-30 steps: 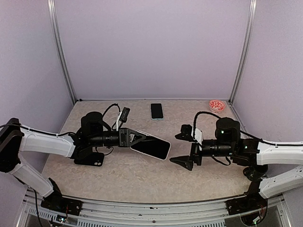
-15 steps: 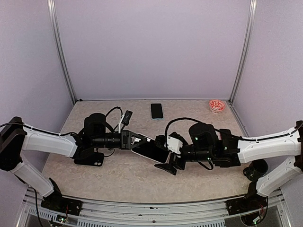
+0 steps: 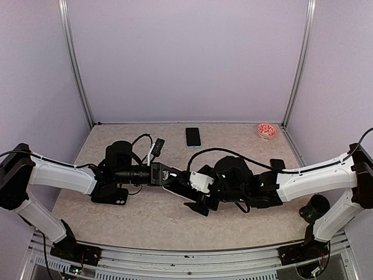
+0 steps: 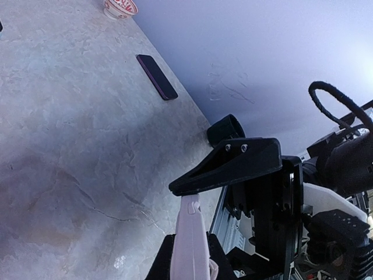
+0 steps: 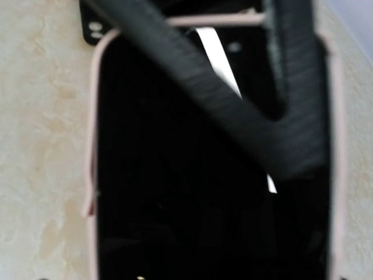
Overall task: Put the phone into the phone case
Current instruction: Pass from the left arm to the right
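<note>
My left gripper (image 3: 169,175) is shut on one end of a soft pink phone case (image 3: 183,185) and holds it on edge above the table's middle. In the left wrist view its pink edge (image 4: 191,245) rises between my fingers. Inside the pink rim (image 5: 93,146) the face (image 5: 175,204) is black and glossy; I cannot tell whether a phone sits in it. My right gripper (image 3: 196,192) is open, its jaws straddling the case's free end, one finger (image 4: 233,166) just over the tip. A dark-screened phone (image 3: 193,137) lies flat at the back.
A dark slab like a second phone (image 3: 277,164) (image 4: 156,76) lies on the right. A small red-and-white bowl (image 3: 267,130) (image 4: 120,7) stands in the back right corner. A flat black piece (image 3: 119,200) rests under my left arm.
My right arm has swung left across the table, and its open jaws have come around the case's free end. The left gripper has kept its grip and hardly moved.
</note>
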Tool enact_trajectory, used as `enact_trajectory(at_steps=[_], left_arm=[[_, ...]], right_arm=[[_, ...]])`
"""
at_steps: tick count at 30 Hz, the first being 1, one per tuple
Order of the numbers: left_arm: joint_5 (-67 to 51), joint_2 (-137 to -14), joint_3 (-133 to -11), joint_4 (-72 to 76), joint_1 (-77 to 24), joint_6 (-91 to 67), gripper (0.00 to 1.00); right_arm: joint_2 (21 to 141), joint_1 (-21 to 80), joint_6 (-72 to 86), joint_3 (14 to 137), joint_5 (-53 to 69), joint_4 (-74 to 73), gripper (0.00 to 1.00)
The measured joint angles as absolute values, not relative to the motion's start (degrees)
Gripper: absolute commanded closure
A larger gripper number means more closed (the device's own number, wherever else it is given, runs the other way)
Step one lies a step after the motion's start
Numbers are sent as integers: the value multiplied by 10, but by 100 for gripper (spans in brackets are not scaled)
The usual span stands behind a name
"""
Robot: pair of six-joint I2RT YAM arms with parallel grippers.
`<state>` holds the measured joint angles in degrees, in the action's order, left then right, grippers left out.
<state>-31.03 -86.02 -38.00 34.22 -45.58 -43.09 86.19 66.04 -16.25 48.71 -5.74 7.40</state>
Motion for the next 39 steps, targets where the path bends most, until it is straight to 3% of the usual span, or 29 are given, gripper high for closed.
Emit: enact_trajectory(at_steps=[3,8,14,19,23,26,30,39], left_arm=[[-310,-860,-380,342,-456,-432,100],[-309,-862,-380,342,-457,-432,100],[-302,-863,-380,342,-457,-432,100],[-301,-864,-380,342,-457,-432,78],[-302,-864,-384,346,-457,-436,43],[-303,-858,-393,354,-456,-436,26],[-296,-829,-392,355,-442,-435,19],[-235,-709,-335,356,-378,-442,16]], right_arm=[[874,671,-166,493,-84,71,5],[888,675,-166,508,-120,65,27],[896,677,-163,521,-138,49,42],[898,679,-162,526,-143,41,46],[898,679,-159,526,-150,41,46],[898,679,-156,525,-157,38,46],[898,679,-148,524,-162,38,48],[905,661,-90,540,-165,8,50]])
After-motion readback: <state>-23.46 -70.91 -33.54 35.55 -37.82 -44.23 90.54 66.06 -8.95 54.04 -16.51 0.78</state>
